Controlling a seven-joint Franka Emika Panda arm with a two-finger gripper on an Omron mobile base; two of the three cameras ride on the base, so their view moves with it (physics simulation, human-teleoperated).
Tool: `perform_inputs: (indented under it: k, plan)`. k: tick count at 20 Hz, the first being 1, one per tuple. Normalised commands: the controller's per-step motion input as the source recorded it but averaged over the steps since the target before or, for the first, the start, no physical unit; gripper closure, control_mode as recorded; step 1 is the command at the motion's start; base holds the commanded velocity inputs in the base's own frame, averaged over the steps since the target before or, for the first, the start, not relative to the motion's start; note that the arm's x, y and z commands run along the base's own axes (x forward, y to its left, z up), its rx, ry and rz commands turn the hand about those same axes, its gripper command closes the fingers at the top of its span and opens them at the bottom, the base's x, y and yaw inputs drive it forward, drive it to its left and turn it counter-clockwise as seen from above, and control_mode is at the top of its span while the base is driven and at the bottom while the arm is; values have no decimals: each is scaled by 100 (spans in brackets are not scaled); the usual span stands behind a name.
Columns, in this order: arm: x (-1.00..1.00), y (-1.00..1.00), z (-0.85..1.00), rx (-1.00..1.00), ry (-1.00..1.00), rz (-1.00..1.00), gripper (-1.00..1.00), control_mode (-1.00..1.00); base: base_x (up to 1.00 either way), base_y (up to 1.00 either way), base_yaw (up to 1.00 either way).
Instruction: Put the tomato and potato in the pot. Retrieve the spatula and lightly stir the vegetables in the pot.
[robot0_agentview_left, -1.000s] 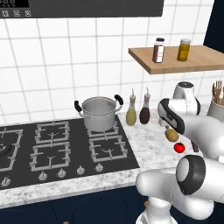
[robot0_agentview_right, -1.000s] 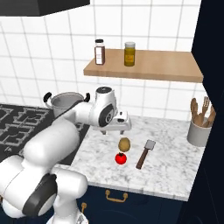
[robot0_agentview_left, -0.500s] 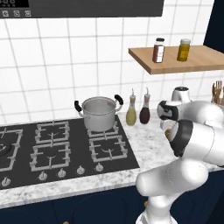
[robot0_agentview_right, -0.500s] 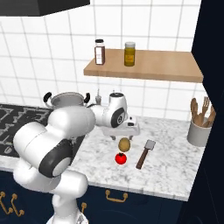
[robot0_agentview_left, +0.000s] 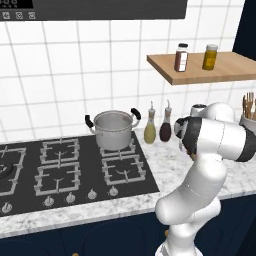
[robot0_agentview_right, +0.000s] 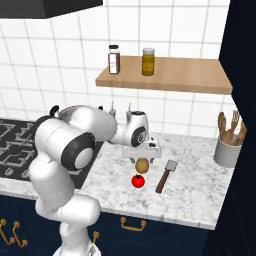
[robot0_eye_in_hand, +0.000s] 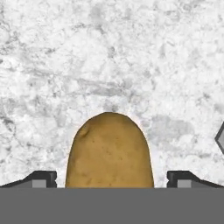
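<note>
Marble surface (robot0_agentview_right: 200, 192) carrying everything, steel pot (robot0_agentview_left: 114, 129) back on the hob's rear burner, well apart from the vegetables. Hand (robot0_agentview_right: 142, 153) hanging right over the potato (robot0_agentview_right: 142, 165), spread as wide as it goes, gripping nothing; from the hand view, one dark fingertip (robot0_eye_in_hand: 41, 178) either side of the potato (robot0_eye_in_hand: 109, 151) with clear gaps, not yet touching. Spatula (robot0_agentview_right: 165, 176) lying just beside on the right, tomato (robot0_agentview_right: 138, 181) just in front of the potato, nearer the surface edge. Potato likely firm and light, dry skin offering decent friction, rounded flanks apt to squirt out if pinched off-centre. Best taken across the narrow waist, square at its widest bulge, low enough to seat both pads. Tomato probably softer and slicker: gentler squeeze, same mid-line hold.
</note>
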Motion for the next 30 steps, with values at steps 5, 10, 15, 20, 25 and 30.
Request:
perform_inputs:
  k: [5, 10, 15, 20, 25, 30]
  plan:
    - [2, 0, -46, 0, 6, 0, -100, -100, 0, 0, 0]
    - [0, 0, -35, 0, 2, 0, 100, -100, 0, 0, 0]
    - [-36, 0, 21, 1, -8, 0, 100, -100, 0, 0, 0]
    - [-65, 23, 95, 4, -19, 0, 100, -100, 0, 0, 0]
    - [-59, 87, 72, 0, -6, 0, 100, -100, 0, 0, 0]
    - [-26, 100, 55, 0, 0, 1, 100, -100, 0, 0, 0]
